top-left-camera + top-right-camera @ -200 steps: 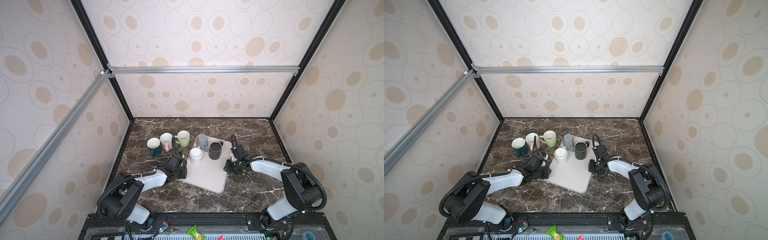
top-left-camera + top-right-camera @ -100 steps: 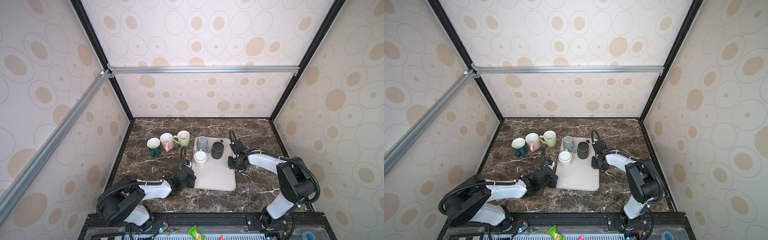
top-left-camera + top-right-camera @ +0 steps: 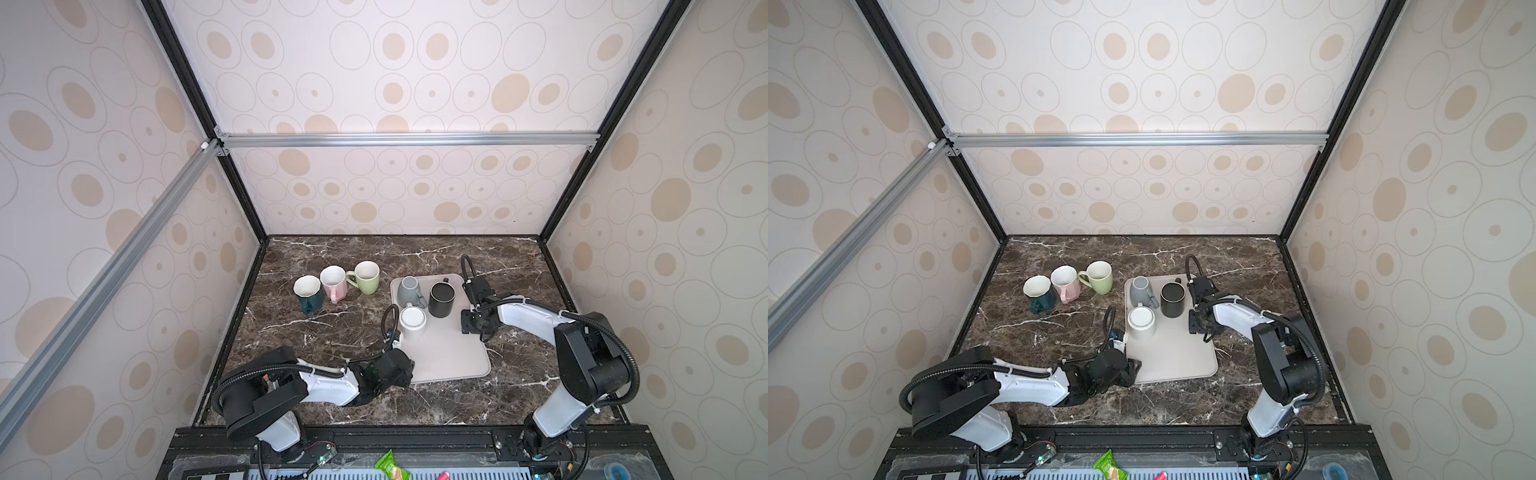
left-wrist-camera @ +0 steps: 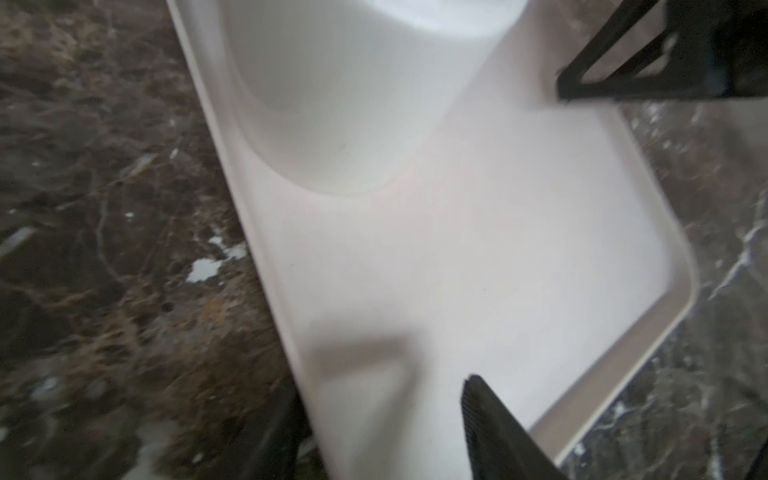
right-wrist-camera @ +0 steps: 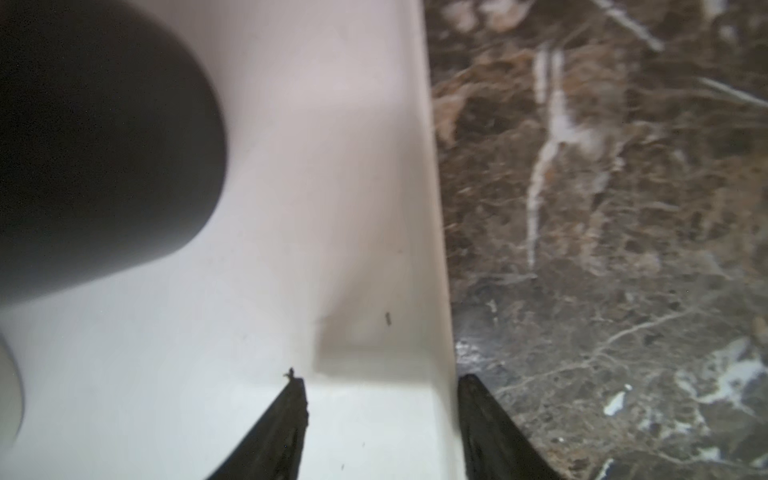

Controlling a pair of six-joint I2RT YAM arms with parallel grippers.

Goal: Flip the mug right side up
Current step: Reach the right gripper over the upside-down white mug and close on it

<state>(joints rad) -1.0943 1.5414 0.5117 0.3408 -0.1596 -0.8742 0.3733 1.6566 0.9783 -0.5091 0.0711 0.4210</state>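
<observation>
Both gape wide: left claw [image 4: 380, 390] and right claw [image 5: 380, 376] straddle opposite rims of the beige plastic tray [image 3: 449, 353]. The white ceramic mug [image 3: 412, 322], seemingly upside down, stands on it at frame centre. Grip its wall squarely before flipping.

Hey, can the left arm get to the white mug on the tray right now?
Probably yes. The white mug sits on the tray just ahead of the left gripper, with only bare tray between them. Its jaws look open, astride the tray's rim, so it would need to lift clear first.

tray [image 3: 451, 359] near half: bare | far half: white mug [image 3: 412, 322], grey mug [image 3: 408, 291], black mug [image 3: 441, 300]
</observation>
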